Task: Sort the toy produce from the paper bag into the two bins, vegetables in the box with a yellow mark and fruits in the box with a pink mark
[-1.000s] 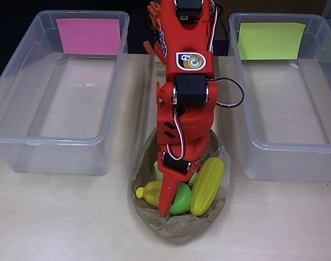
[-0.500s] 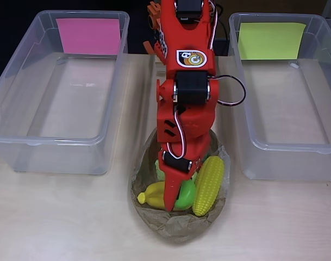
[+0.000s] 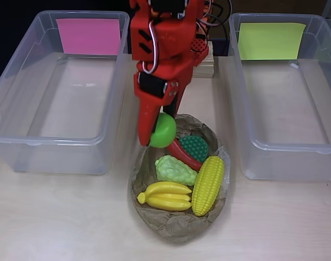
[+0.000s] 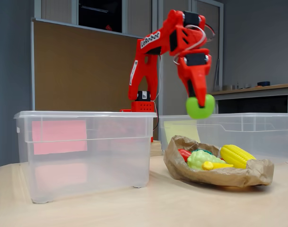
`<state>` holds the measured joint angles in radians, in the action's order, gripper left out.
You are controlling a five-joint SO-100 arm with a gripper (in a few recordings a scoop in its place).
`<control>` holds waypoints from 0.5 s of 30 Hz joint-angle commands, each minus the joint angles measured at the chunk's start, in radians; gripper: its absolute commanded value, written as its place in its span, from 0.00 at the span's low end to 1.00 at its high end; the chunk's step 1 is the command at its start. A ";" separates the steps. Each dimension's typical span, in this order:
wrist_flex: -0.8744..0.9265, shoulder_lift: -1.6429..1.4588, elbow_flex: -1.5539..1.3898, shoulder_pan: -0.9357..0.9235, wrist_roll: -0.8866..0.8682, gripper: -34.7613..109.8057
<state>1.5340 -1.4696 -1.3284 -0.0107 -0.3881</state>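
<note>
My red gripper (image 3: 157,129) (image 4: 200,105) is shut on a bright green round toy fruit (image 3: 164,130) (image 4: 201,107), held in the air above the back left rim of the paper bag (image 3: 176,225) (image 4: 219,176). In the bag lie a yellow banana bunch (image 3: 165,196), a corn cob (image 3: 207,185) (image 4: 237,154), a pale green bumpy piece (image 3: 175,169) (image 4: 200,158), a red piece and a dark green piece. The clear bin with the pink mark (image 3: 88,36) (image 4: 59,136) stands on the left, the bin with the yellow mark (image 3: 271,41) (image 4: 180,128) on the right. Nothing lies in either bin.
The arm's base sits on a wooden block (image 3: 203,62) between the two bins at the table's back. Bare tabletop (image 3: 62,217) runs along the front, left and right of the bag.
The gripper has risen out of the bag with the green fruit and swung back and to the left. The remaining pieces in the bag now lie uncovered.
</note>
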 commanded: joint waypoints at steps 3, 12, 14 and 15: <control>0.112 -0.308 -0.086 -0.106 0.012 0.42; 0.130 -0.509 -0.224 -0.431 0.080 0.44; 0.098 -0.512 -0.279 -0.549 0.072 0.43; 0.084 -0.508 -0.304 -0.609 0.069 0.43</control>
<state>1.6444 -1.9405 -1.5846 -0.4602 -0.3083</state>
